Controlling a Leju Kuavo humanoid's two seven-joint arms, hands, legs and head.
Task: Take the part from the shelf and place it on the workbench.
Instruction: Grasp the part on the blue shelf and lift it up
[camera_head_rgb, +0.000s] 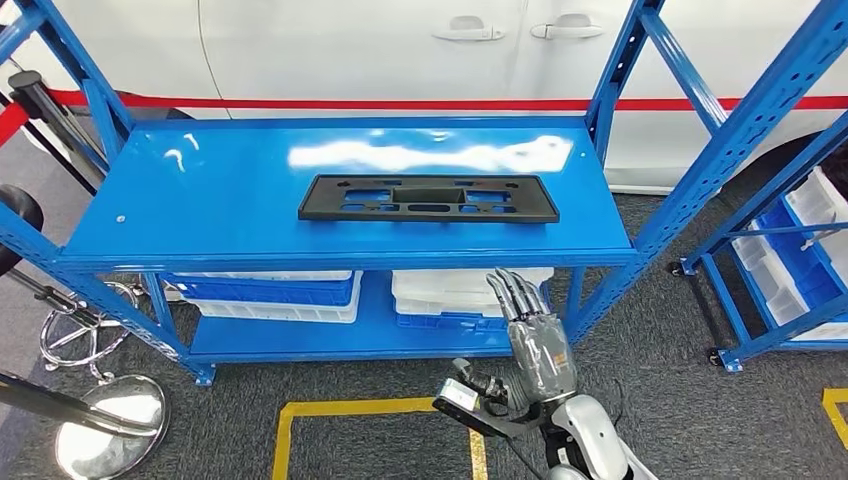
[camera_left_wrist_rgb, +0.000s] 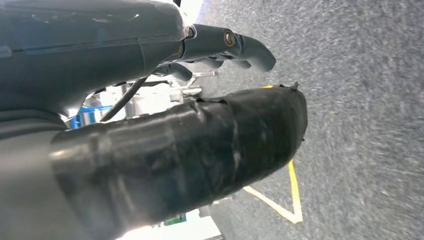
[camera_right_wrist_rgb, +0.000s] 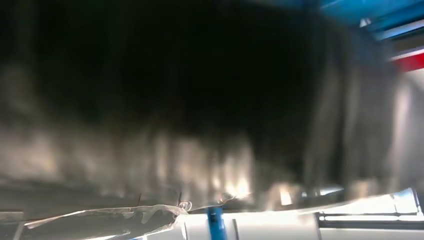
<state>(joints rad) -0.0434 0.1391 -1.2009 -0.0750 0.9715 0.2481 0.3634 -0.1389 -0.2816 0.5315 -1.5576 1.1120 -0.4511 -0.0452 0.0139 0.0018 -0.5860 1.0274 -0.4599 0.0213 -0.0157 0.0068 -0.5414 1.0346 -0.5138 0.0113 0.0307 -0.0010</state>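
Part: the black part (camera_head_rgb: 428, 198) is a long flat piece with holes cut in it. It lies flat on the top board of the blue shelf (camera_head_rgb: 200, 200), near the middle and a bit toward the front. No hand touches it.

Why it lies so: lying flat with bare board all around it, it looks easy to reach from the front.

Right hand: the right hand (camera_head_rgb: 530, 325) is lifted in front of the shelf, higher than the top board and toward the right end of the part. Its fingers point up toward the shelf, straight and close side by side. It holds nothing. The right wrist view is too blurred to tell more.

Left hand: the left hand (camera_left_wrist_rgb: 165, 100) hangs down over the grey carpet. Its fingers are bent a little and there is nothing in them.

Under the part: white and blue boxes (camera_head_rgb: 280, 292) sit on the lower board of the shelf.

Behind the shelf: a white car (camera_head_rgb: 400, 50) behind a red barrier belt.

Step now: I think the right hand is on its way to the part. The grab is not yet done.

Worktop: I cannot see it from here.
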